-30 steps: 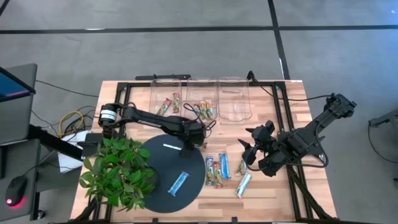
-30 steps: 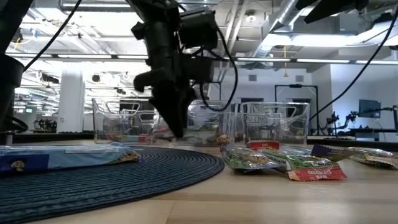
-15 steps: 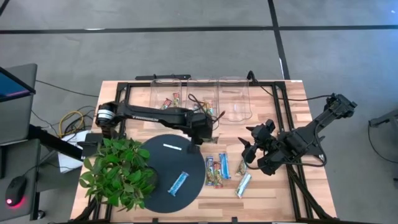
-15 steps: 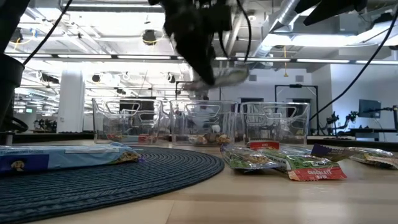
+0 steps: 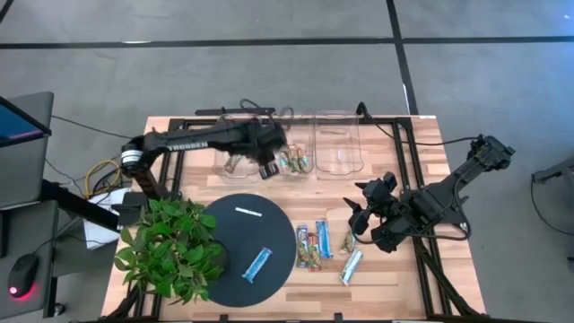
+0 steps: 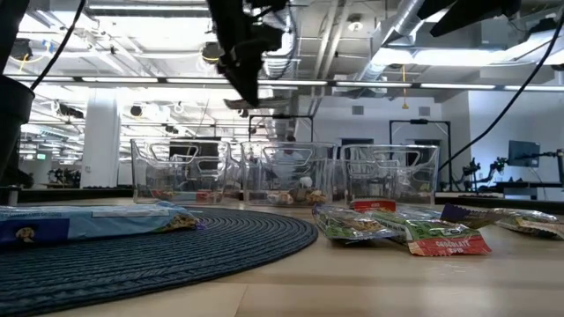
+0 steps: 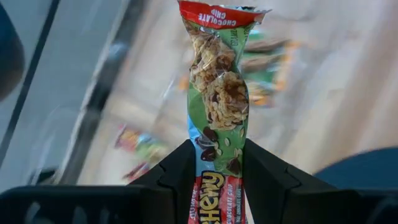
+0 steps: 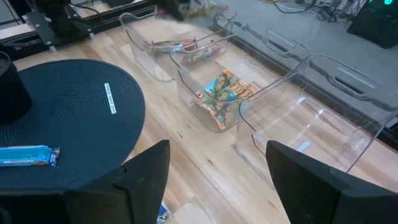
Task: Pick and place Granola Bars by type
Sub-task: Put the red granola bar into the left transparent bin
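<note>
Now, over the row of clear rectangular plastic bins (image 5: 336, 142), my left gripper (image 5: 266, 161) pinches a green chocolate-chip granola bar (image 7: 217, 99); I should centre above the matching bin before letting go, while my open right gripper (image 5: 359, 215) waits beside the loose bars (image 5: 321, 242).

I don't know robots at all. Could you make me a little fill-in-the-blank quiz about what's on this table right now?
1. The left hand is shut on a green ____.
2. That hand hovers above the row of clear ____ at the table's far edge.
3. On the round dark mat lies one bar in a ____ wrapper.
4. The right hand is ____ and holds nothing.

Missing words: granola bar; bins; blue; open
</note>
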Controlling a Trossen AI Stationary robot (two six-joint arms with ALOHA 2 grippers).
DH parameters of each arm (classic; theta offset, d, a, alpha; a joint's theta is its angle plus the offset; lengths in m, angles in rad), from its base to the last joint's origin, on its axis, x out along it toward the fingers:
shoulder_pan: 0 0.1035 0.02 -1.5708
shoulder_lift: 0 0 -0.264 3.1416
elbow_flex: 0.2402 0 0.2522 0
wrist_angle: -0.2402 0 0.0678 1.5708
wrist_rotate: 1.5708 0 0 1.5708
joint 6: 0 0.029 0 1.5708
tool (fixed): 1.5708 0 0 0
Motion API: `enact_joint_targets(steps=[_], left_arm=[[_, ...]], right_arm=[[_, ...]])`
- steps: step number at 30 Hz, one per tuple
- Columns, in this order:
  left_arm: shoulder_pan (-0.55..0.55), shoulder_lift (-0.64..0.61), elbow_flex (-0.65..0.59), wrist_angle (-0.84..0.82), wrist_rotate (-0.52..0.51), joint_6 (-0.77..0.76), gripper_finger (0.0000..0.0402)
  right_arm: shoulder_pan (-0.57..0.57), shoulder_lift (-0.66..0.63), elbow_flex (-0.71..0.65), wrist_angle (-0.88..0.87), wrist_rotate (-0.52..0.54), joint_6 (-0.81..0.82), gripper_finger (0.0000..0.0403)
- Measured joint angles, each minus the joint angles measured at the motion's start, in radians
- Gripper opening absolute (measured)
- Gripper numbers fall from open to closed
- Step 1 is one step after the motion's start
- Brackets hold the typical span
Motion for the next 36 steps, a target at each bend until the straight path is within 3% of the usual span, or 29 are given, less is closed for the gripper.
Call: enact_joint_targets(steps=[13, 19, 29, 36], left_arm=[[0.229, -0.039, -0.159, -0.073, -0.014, -0.154, 0.0111], [0.296, -0.039, -0.266, -0.058, -0.008, -0.296, 0.0111], [0.303, -0.038, -0.333, -0.041, -0.008, -0.302, 0.0113], [0.293, -0.038, -0.333, 0.034, -0.012, -0.273, 0.0148]], right_arm=[[0.0, 0.0, 0.0, 0.004, -0.001, 0.03, 0.026], [0.0, 0.0, 0.0, 0.004, 0.0, 0.041, 0.026], [-0.027, 0.0, 0.0, 0.004, 0.0, 0.041, 0.026], [-0.061, 0.0, 0.0, 0.004, -0.049, 0.041, 0.026]])
